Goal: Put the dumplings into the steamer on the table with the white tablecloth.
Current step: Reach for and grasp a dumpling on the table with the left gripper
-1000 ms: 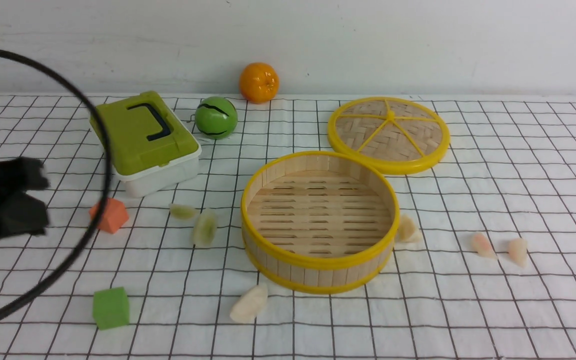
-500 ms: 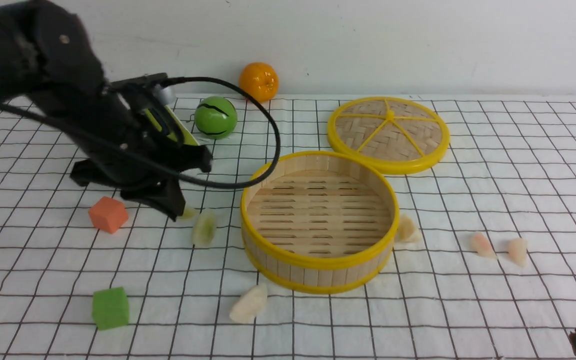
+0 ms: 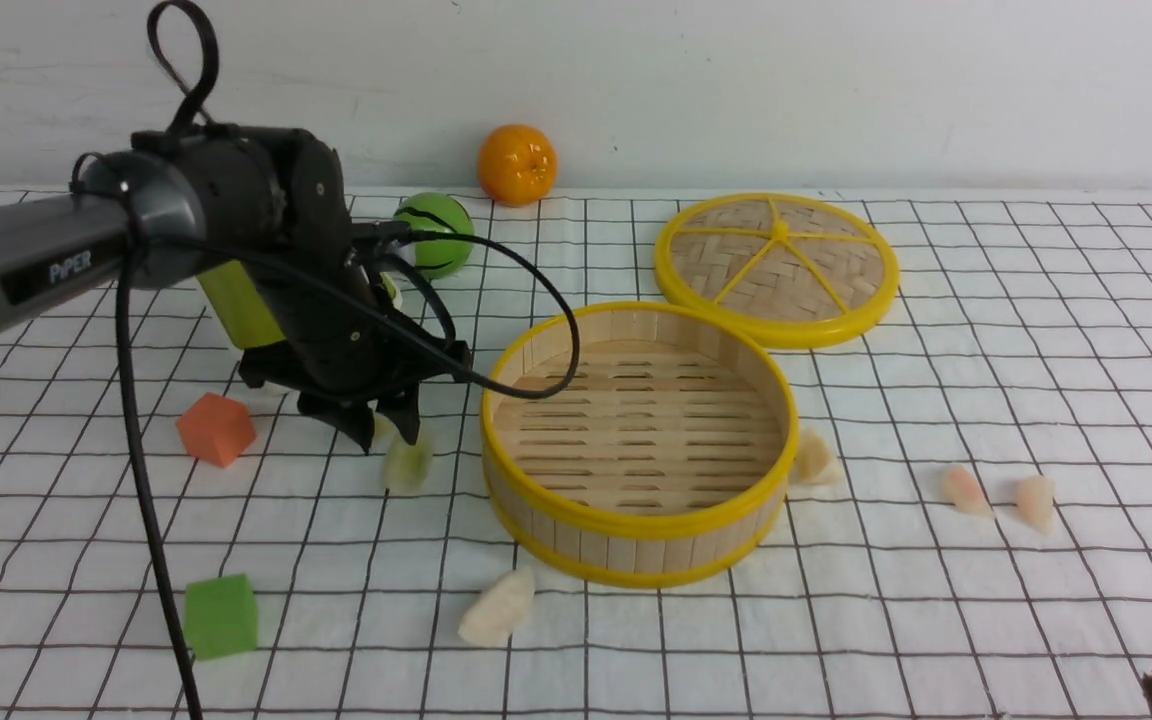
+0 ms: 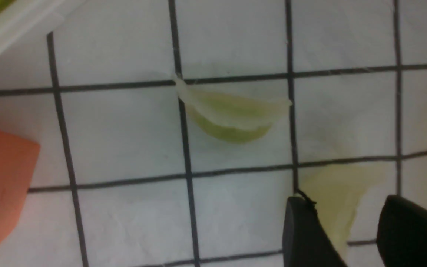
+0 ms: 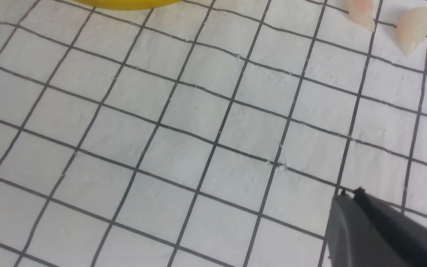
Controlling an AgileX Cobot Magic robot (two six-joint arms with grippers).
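A pale green crescent dumpling (image 4: 334,193), lying near-to-far just left of the round bamboo steamer (image 3: 636,522), is straddled by the parted fingers (image 4: 304,233) of the left gripper (image 4: 345,207).

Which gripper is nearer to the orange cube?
Left. The left gripper hangs a little to the right of the orange cube; the right gripper is far off to the right, beyond the steamer.

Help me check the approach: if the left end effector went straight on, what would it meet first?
Likely the pale green dumpling beside the steamer, which the open left end effector straddles; height unclear.
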